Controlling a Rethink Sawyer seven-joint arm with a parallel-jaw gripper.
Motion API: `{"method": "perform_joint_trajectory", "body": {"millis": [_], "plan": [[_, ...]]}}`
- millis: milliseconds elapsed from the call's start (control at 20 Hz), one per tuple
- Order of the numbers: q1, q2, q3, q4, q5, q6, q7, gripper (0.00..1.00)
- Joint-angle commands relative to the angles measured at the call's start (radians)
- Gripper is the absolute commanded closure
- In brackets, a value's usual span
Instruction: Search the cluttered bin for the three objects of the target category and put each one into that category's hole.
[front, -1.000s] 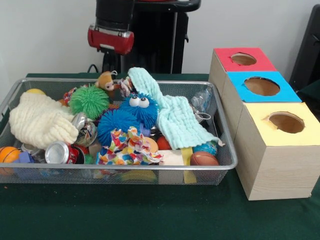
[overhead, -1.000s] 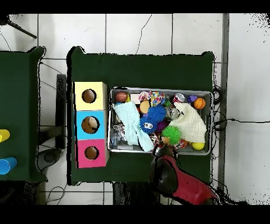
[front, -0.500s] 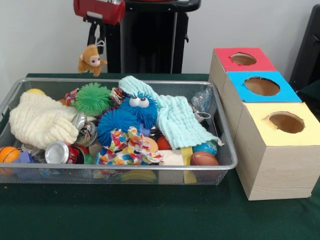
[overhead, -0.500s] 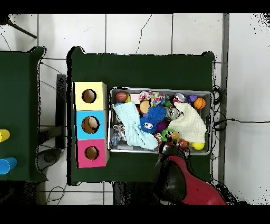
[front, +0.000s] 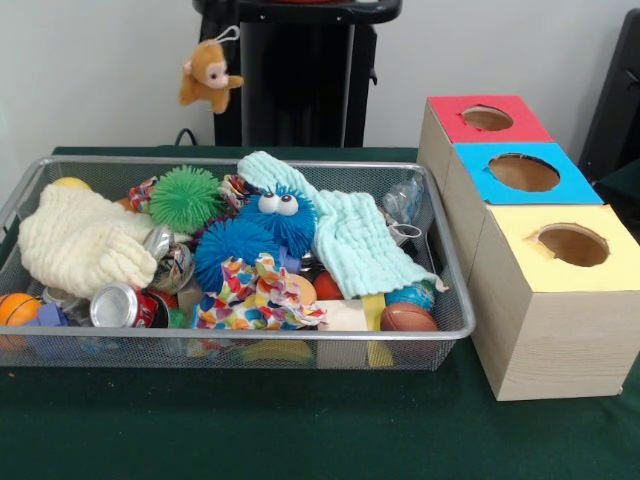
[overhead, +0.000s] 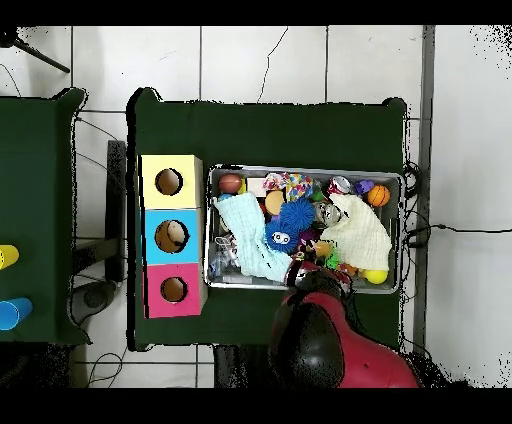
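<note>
Fuzzy little plush monkey (front: 209, 75) is dangling by its loop well above the wire-mesh bin (front: 440, 262); spiky green ball (front: 179, 198) is sitting inside. The tool's closed on the loop.

From above, the arm (overhead: 330, 345) is a bulky, rounded mass. A glossy black dome sits just behind the claw (overhead: 318, 284), and further back a red shell widens out. The claw itself shows only as a narrow dark tip with a touch of red, its details hidden under the arm's bulk. From the front, the pedestal (front: 300, 75) shows: a black column under a flat, round-edged black plate, with a thin pale line (front: 348, 85) running down its face.
</note>
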Motion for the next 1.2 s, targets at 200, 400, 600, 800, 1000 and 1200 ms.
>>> {"method": "perform_joint_trajectory", "body": {"millis": [200, 400, 600, 800, 1000, 1200], "plan": [[0.337, -0.101, -0.145, -0.103, 0.102, 0.376, 0.383, 1.00], [0.496, -0.085, -0.246, -0.099, 0.136, 0.402, 0.500, 1.00], [0.644, -0.043, -0.326, -0.072, 0.183, 0.360, 0.615, 1.00], [0.731, 0.003, -0.349, -0.011, 0.226, 0.249, 0.676, 1.00], [0.776, 0.027, -0.321, 0.050, 0.270, 0.202, 0.748, 1.00], [0.701, 0.034, -0.163, 0.181, 0.354, 0.083, 0.785, 1.00]]}}
